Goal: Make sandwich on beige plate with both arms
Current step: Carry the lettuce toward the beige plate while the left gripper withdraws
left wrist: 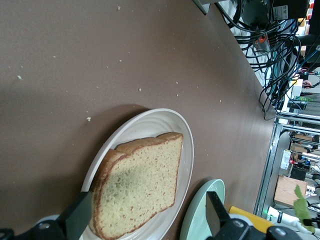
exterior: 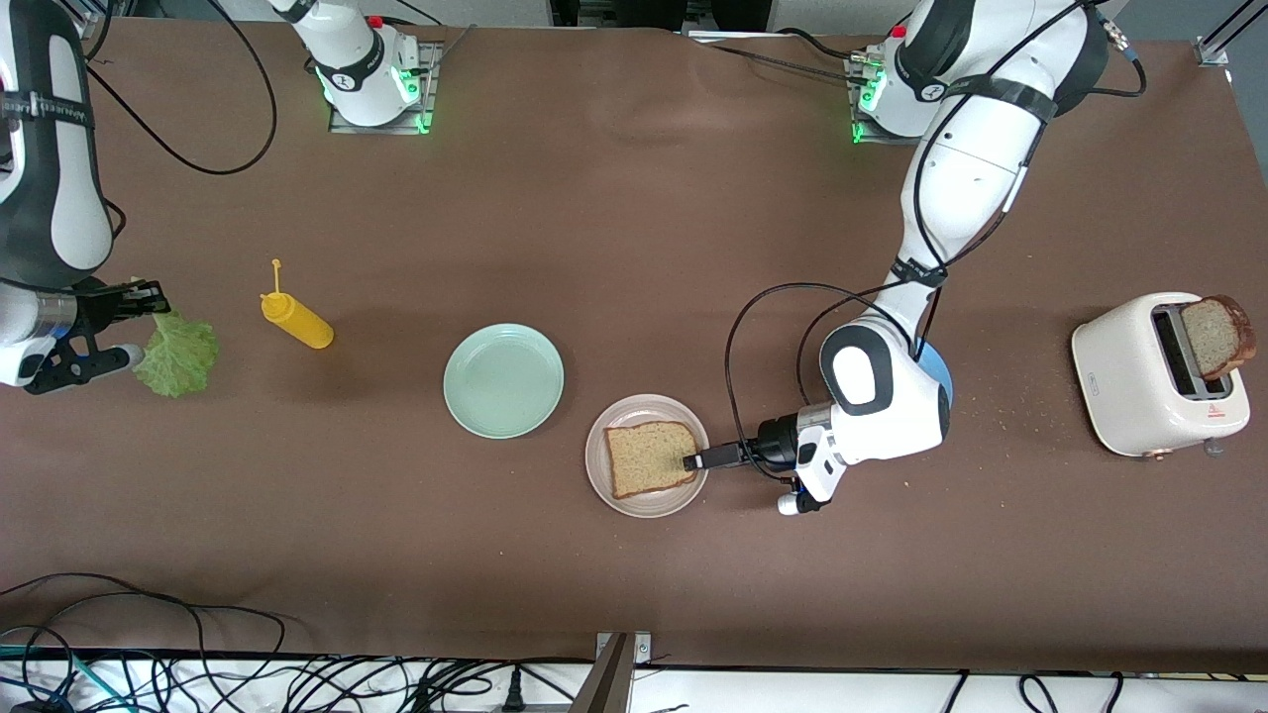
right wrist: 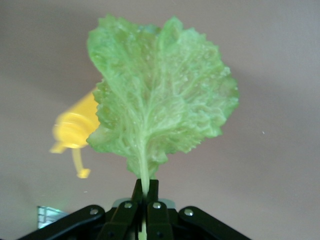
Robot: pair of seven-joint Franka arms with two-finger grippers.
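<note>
A brown bread slice (exterior: 649, 458) (left wrist: 140, 185) lies flat on the beige plate (exterior: 654, 505) (left wrist: 145, 122). My left gripper (exterior: 693, 460) (left wrist: 150, 210) is low over the plate's rim toward the left arm's end, open, its fingers spread wide with nothing gripped. My right gripper (exterior: 149, 297) (right wrist: 145, 192) is at the right arm's end of the table, shut on the stem of a crinkled green lettuce leaf (exterior: 178, 355) (right wrist: 160, 95) that hangs from it. A second bread slice (exterior: 1216, 335) stands in the toaster.
A mint green plate (exterior: 503, 380) (left wrist: 200, 210) sits beside the beige plate. A yellow mustard bottle (exterior: 297, 319) (right wrist: 75, 125) lies near the lettuce. The white toaster (exterior: 1154, 381) stands at the left arm's end. A blue plate (exterior: 943, 374) is mostly hidden under the left arm.
</note>
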